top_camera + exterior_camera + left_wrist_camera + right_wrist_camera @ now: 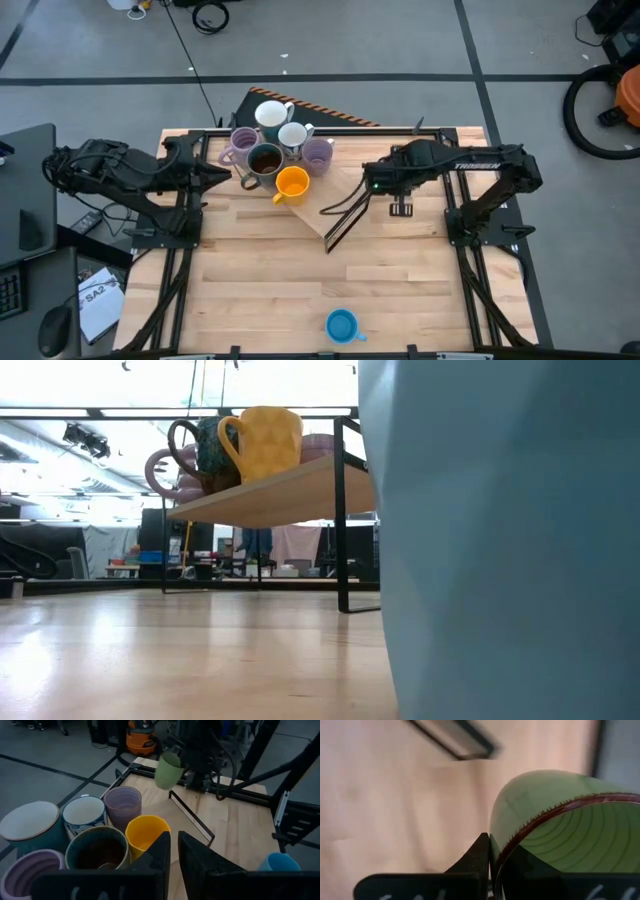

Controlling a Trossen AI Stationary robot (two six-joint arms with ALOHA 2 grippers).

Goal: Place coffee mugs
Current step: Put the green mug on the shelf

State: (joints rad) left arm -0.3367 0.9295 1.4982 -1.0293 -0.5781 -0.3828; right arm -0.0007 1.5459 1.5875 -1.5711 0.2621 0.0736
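Pale wood is most of what I see: the table (260, 290), and on it a raised shelf (335, 185) already crowded with six mugs at its far corner. From largest worry to smallest. My right gripper (490, 851) is pinched shut on the rim of the green mug (555, 820), held in the air beyond the shelf; a rim grip that thin could let it swing or slip. Setting it down beside the orange mug (291, 183) risks nudging the cluster toward the edge. The left gripper (172, 851), nearly closed and empty, hangs just beside those mugs. The blue mug (342, 325) waits at the near table edge.
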